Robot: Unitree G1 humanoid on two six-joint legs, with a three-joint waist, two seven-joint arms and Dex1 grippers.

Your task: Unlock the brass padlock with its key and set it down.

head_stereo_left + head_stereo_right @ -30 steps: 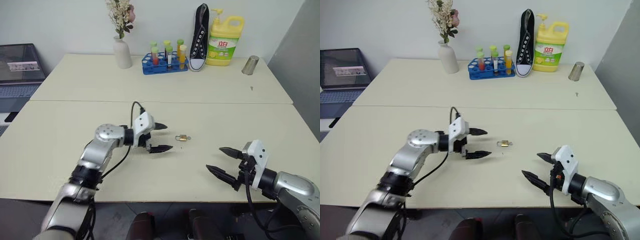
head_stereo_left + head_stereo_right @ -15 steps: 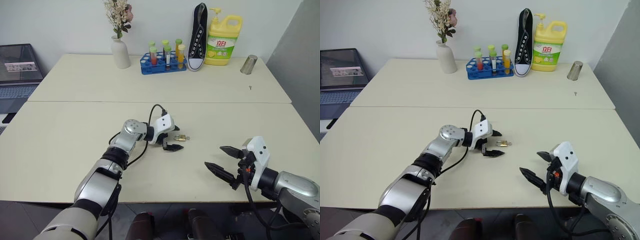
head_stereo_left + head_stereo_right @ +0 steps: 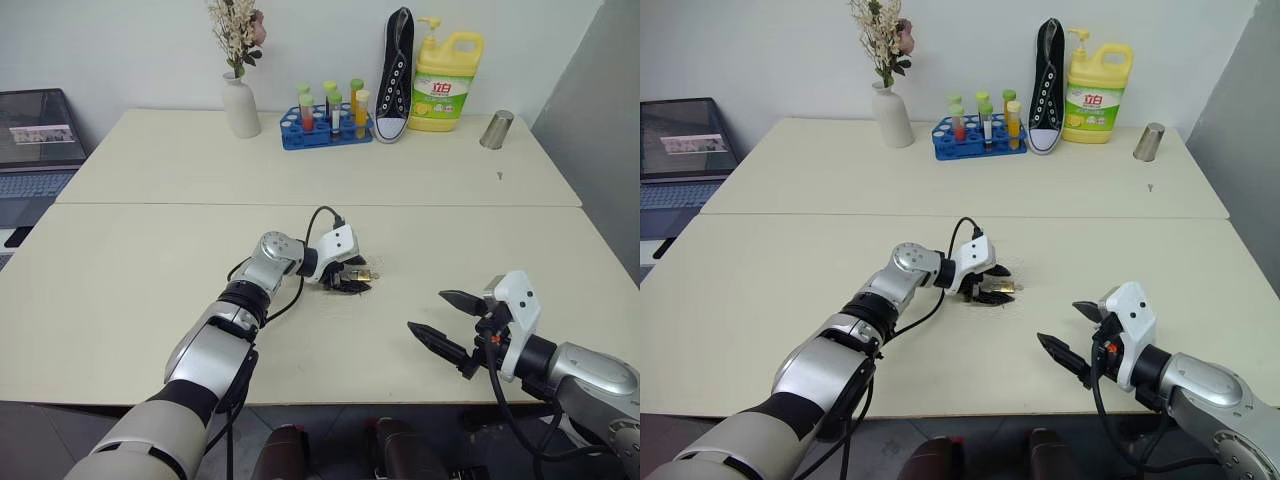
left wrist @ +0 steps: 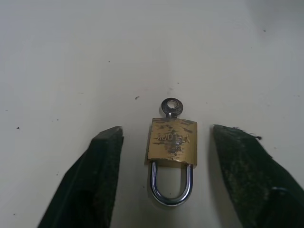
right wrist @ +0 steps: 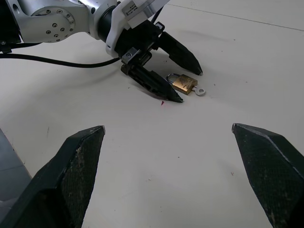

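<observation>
One small brass padlock (image 4: 172,139) lies flat on the pale desk (image 3: 130,270), its silver shackle (image 4: 171,185) turned toward the left gripper (image 4: 166,175) and the key (image 4: 171,107) sticking out of the far end of its body, only the round bow showing. The left gripper has its two black fingers (image 4: 90,185) spread on either side of the padlock, one finger on each flank, with bare desk visible between each finger and the brass body, so the fingers bracket the lock without clamping it. In the right wrist view the same arrangement appears from the other side: the padlock (image 5: 184,83) sits between the left gripper's fingertips, the key's bow (image 5: 201,91) pointing away from that arm. In the head views the padlock (image 3: 360,275) rests near the middle of the front desk. The right gripper (image 3: 450,320) hovers well apart from the lock, toward the front right edge of the desk, its fingers spread wide and holding nothing. Along the far edge of the rear desk stand a white vase of dried flowers (image 3: 240,105), a blue rack of coloured tubes (image 3: 326,127), a black sneaker (image 3: 397,75) propped upright, a yellow detergent bottle (image 3: 447,82) and a metal cup (image 3: 498,130). A laptop (image 3: 38,140) sits off to the left.
</observation>
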